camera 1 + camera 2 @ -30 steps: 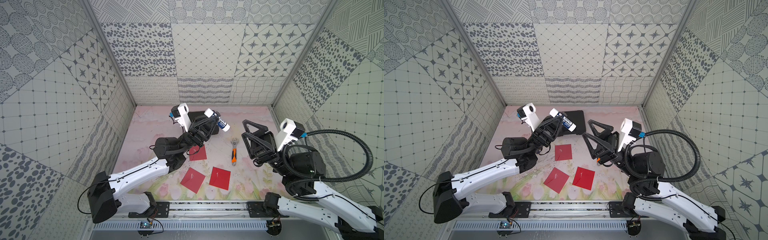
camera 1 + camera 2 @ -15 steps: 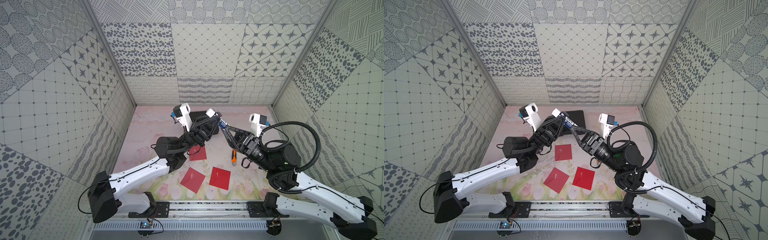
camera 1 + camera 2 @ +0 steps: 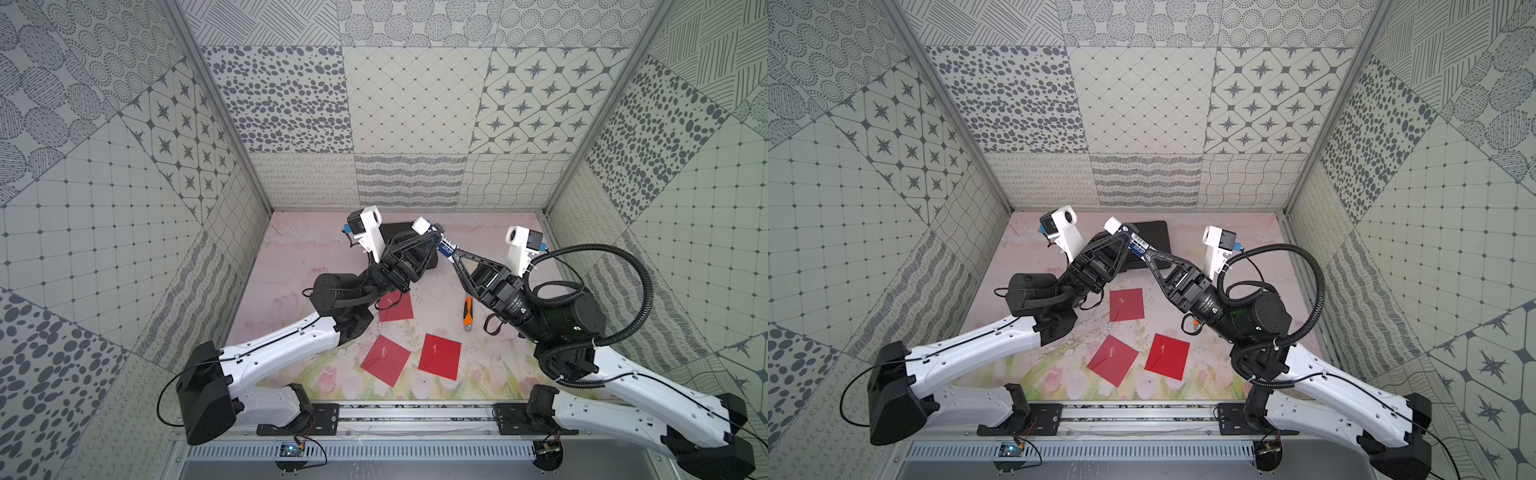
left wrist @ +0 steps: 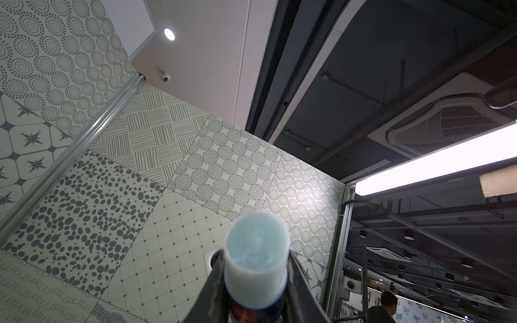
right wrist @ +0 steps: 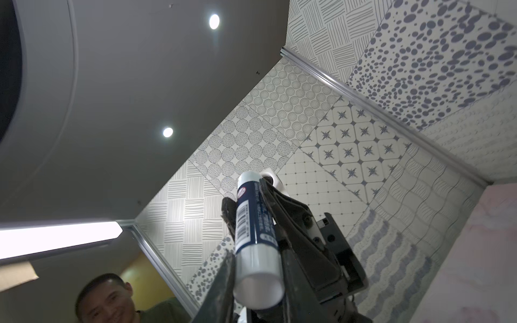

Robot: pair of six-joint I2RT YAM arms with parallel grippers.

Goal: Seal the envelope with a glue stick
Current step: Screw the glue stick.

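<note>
The glue stick (image 3: pixel 444 246) is held tilted in the air above the rear centre of the tabletop (image 3: pixel 299 257), and only the two grippers touch it. The left gripper (image 3: pixel 435 237) pinches the barrel just behind one white end. In the left wrist view the left fingers (image 4: pixel 303 302) press on both sides of the barrel, and its pale round end face points past them. The right gripper (image 3: pixel 456 252) is closed on the opposite white end. In the right wrist view the right fingers (image 5: pixel 221 293) clamp that end, with the navy printed label beyond them. In both top views the grippers meet nearly tip to tip along the stick.

Items lying flat on the tabletop:
- first envelope (image 3: pixel 395 306), red, partly under the left arm
- second envelope (image 3: pixel 385 359) and third envelope (image 3: pixel 439 356), red, side by side nearer the front rail
- orange-and-black wrench (image 3: pixel 468 313), beside the right arm
</note>
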